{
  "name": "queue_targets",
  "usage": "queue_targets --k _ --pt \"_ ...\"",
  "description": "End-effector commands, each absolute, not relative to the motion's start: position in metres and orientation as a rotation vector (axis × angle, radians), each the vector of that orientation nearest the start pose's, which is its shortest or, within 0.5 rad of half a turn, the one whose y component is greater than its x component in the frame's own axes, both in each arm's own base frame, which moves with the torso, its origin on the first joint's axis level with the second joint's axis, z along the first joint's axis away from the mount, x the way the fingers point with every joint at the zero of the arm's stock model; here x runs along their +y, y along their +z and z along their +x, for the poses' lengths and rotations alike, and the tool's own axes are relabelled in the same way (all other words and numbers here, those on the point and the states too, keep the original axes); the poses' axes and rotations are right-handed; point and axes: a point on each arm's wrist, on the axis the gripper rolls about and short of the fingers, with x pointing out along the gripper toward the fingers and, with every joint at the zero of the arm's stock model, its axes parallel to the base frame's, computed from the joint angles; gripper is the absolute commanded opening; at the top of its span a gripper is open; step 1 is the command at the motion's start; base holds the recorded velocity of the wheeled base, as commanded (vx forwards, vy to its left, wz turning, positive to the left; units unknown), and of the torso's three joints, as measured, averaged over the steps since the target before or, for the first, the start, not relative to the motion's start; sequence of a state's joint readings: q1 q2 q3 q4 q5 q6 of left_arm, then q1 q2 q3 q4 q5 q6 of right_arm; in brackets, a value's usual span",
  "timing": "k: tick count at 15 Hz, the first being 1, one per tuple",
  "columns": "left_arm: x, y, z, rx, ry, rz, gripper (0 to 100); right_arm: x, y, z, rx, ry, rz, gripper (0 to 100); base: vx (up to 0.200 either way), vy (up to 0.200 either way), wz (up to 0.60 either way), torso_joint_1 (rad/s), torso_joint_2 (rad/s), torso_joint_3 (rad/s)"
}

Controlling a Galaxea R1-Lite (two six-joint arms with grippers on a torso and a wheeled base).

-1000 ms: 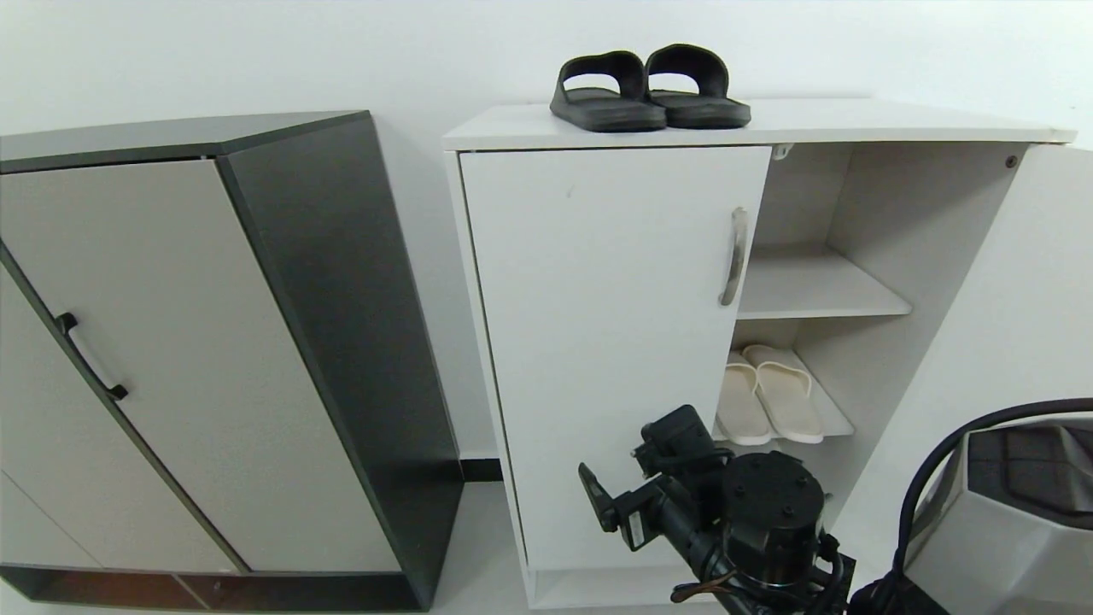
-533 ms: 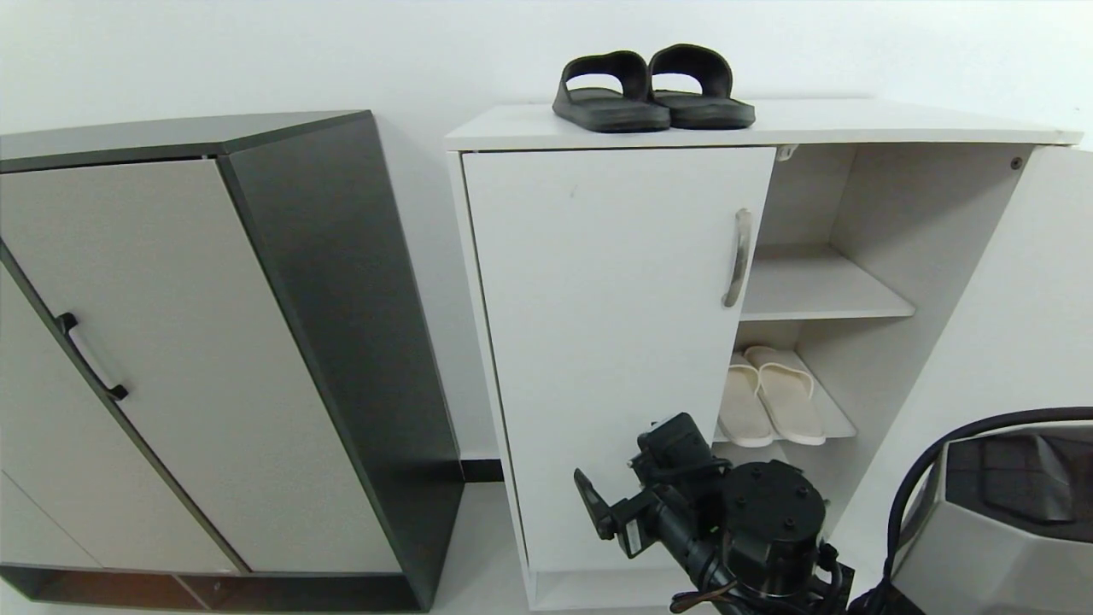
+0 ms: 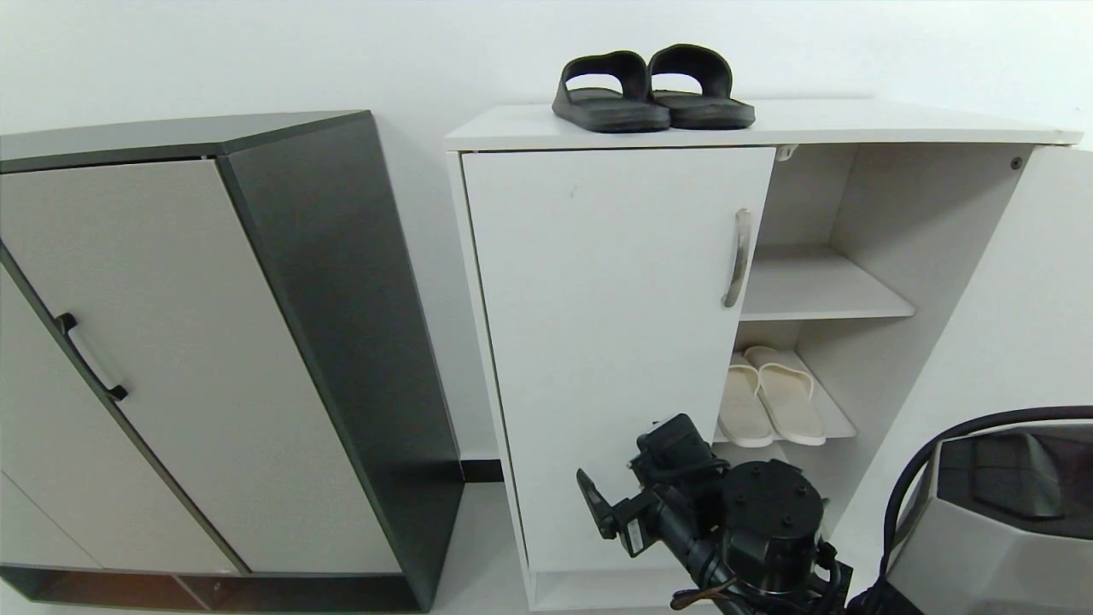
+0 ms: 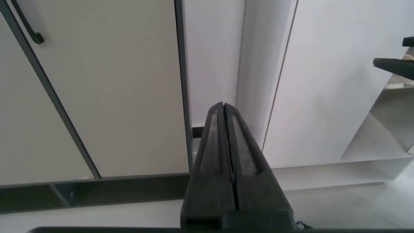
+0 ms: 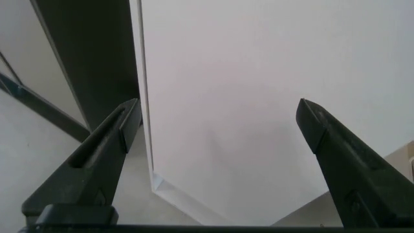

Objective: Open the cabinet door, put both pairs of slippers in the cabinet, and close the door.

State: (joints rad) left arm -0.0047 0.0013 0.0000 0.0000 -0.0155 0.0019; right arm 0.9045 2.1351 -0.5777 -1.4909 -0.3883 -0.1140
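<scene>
Head view: the black slippers (image 3: 653, 90) sit as a pair on the top of the white cabinet (image 3: 854, 120), toward its left part, side by side and touching, their long axes running front to back across the top; which end is toe and which is heel I cannot tell. The cream slippers (image 3: 773, 395) lie on the lower shelf (image 3: 841, 423) inside the cabinet's right compartment, also side by side, with their long axes running from the shelf's front edge back into the cabinet. That compartment's open door (image 3: 1025, 299) is swung wide, while the closed door (image 3: 606, 342) on the left, with its handle (image 3: 735, 257), is flush. The right hand (image 5: 218, 107) is released, its fingers spread wide, and it faces the lower part of the closed door. The cream pair lies near it, on its right and a little higher; the black pair is well apart, high above it. The left hand (image 4: 223, 109) is clenched with nothing between its fingers, low down and pointing at the gap between the white cabinet and the dark cabinet (image 3: 256, 342) beside it.
</scene>
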Motion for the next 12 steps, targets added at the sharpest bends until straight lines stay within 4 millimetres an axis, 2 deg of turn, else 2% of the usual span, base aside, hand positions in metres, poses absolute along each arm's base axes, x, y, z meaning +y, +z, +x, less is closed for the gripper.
queue_targets --k 1,4,7,12 --pt "-0.0002 0.0755 -0.0227 0.002 -0.02 0.002 0 0.2615 0.072 0.2162 0.027 0.521 -0.155 100 0.0 0.0 0.0 0.0 0.0 0.0" --pt "-0.0002 0.0755 -0.0227 0.002 -0.02 0.002 0 0.2609 0.0716 0.2162 0.028 0.527 -0.156 100 0.0 0.0 0.0 0.002 -0.06 -0.064" --pt "-0.0002 0.0755 -0.0227 0.002 -0.02 0.003 0 0.2592 0.0732 0.2188 0.024 0.518 -0.152 100 0.0 0.0 0.0 0.017 -0.2 -0.325" --pt "-0.0002 0.0755 -0.0227 0.002 -0.02 0.002 0 0.2602 0.0734 0.2173 0.013 0.53 -0.146 100 0.0 0.0 0.0 0.069 -0.51 -0.364"
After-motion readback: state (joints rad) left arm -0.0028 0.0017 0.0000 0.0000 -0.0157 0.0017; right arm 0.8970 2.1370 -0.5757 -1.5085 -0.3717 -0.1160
